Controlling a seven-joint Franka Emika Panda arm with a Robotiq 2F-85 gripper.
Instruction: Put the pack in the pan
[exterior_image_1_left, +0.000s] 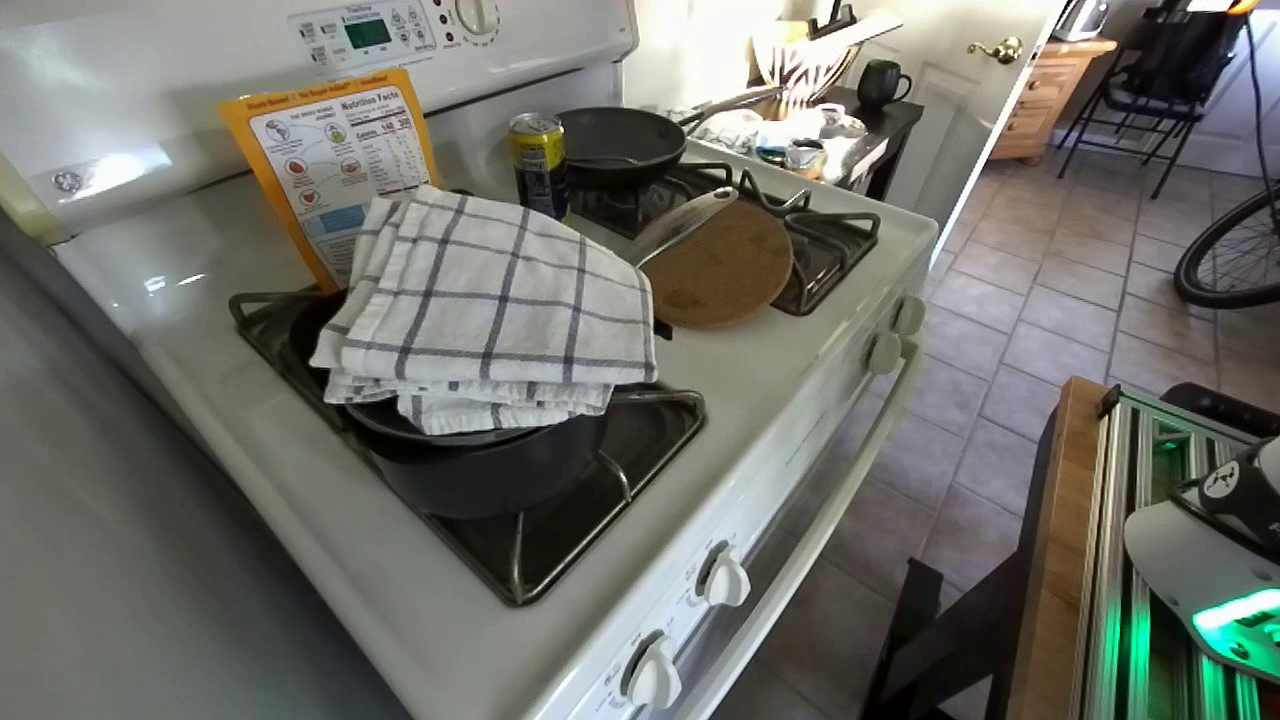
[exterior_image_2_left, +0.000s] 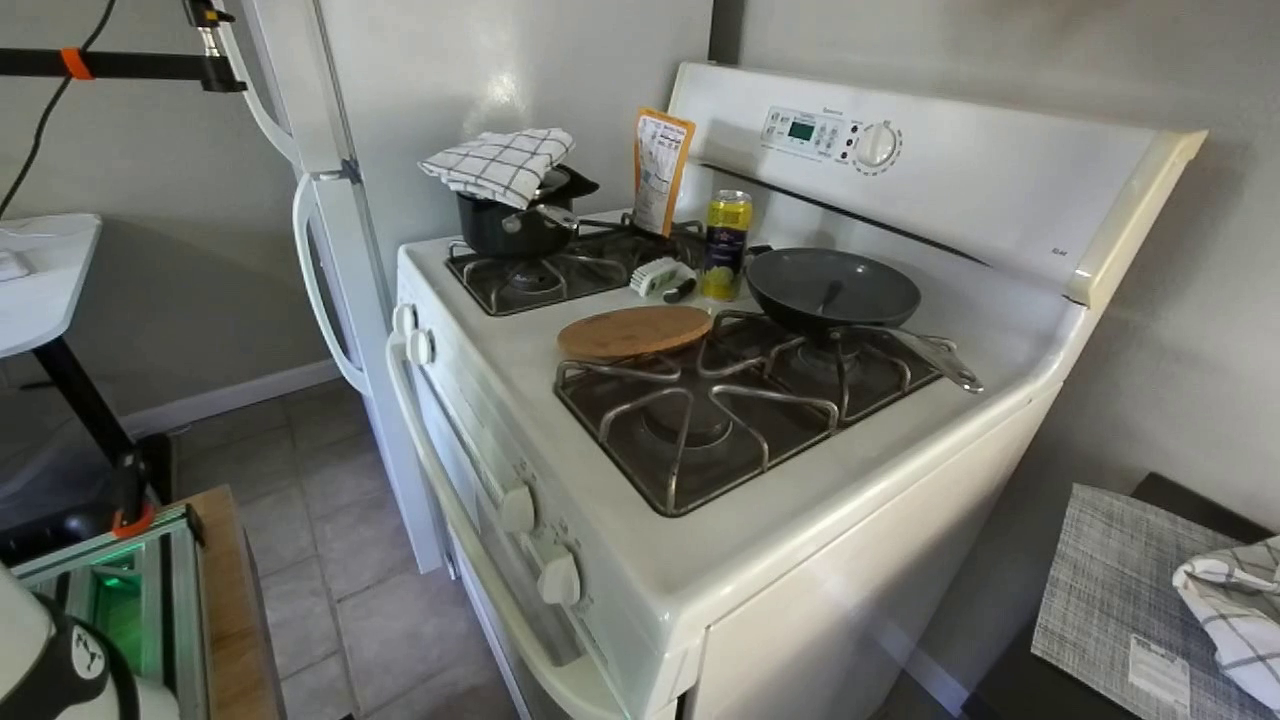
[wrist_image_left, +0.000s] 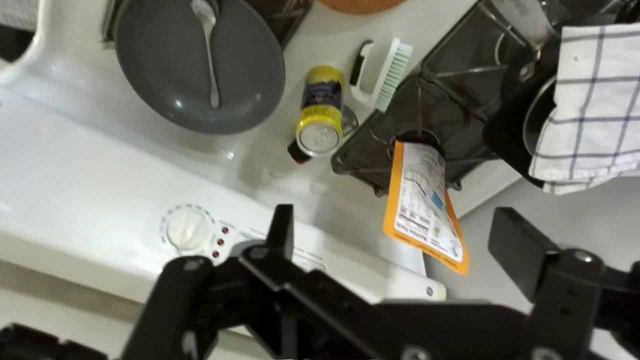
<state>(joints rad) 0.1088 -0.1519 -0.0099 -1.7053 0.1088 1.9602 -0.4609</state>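
Observation:
The pack (exterior_image_1_left: 345, 140) is an orange packet with a white printed panel. It stands upright on a back burner grate near the stove's back panel. It also shows in an exterior view (exterior_image_2_left: 660, 170) and in the wrist view (wrist_image_left: 425, 200). The pan (exterior_image_2_left: 835, 285) is round and dark with low sides, on the other back burner; it shows in an exterior view (exterior_image_1_left: 615, 145) and in the wrist view (wrist_image_left: 240, 75), with a spoon in it. My gripper (wrist_image_left: 394, 220) is open and empty. The pack's top lies between its fingers in the picture, with gaps on both sides. Neither exterior view shows the gripper.
A yellow can (wrist_image_left: 322, 102) stands between pack and pan. A brush (wrist_image_left: 387, 75) lies near it. A checkered cloth (exterior_image_1_left: 500, 290) covers a dark pot (exterior_image_1_left: 480, 470) in front of the pack. A brown board (exterior_image_2_left: 635, 332) lies mid-stove. The back panel (exterior_image_2_left: 930, 190) rises behind.

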